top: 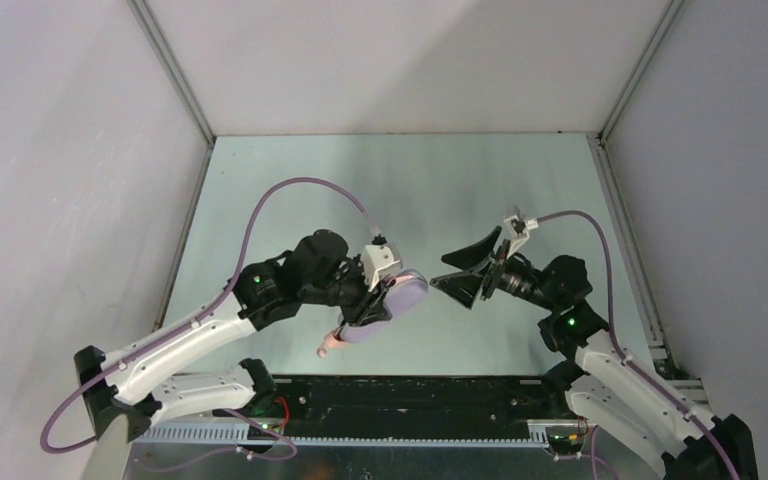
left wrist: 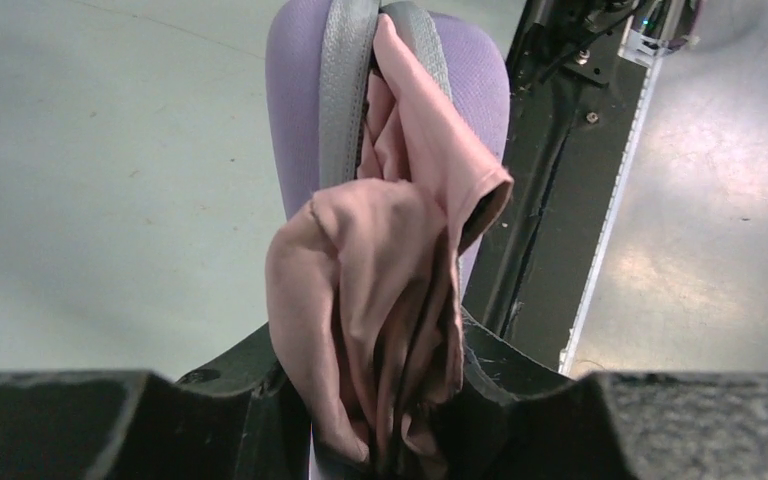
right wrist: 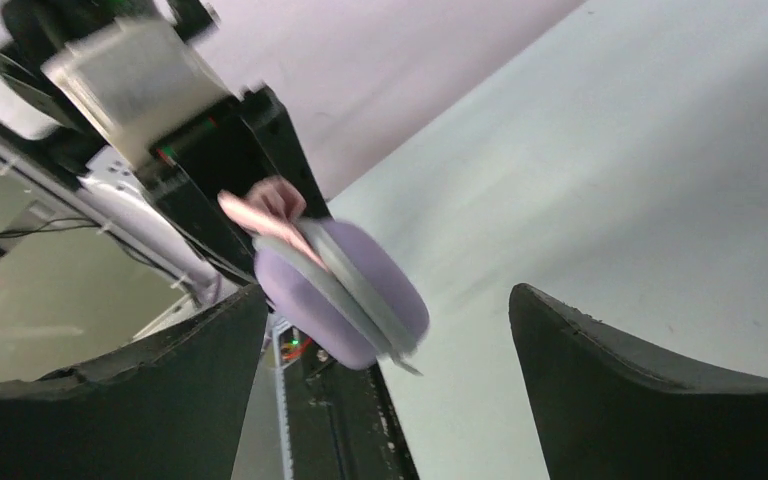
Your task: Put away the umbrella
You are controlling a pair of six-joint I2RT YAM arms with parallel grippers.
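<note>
Both arms rise from the near edge of the worktop (top: 360,180) and lean inward, so that their grippers face each other across the middle.

The left arm runs up from its base at the near left corner, with the elbow bent and the forearm angled toward the centre. The wrist is turned so the left gripper (top: 368,303) points to the right. It is pinching the umbrella (left wrist: 380,290): a crumpled bunch of pink fabric fills the gap between its fingers. From there the fabric leads into the open mouth of a lilac case (top: 407,290), between the two grey zip (left wrist: 345,90) edges. So the umbrella is partly in the case and partly out, in the left gripper's hold near the middle of the worktop. A small pink handle (top: 328,346) sticks out below the gripper, toward the near edge.

The right arm climbs from the near right corner and folds at the elbow, with its forearm pointing left. The right gripper (top: 442,272) has its fingers spread wide, with nothing between them. It faces the rounded end of the case from just beside it, and there is a clear gap between the two.

Farther back, a purple cable (top: 290,185) loops high over the left arm.
</note>
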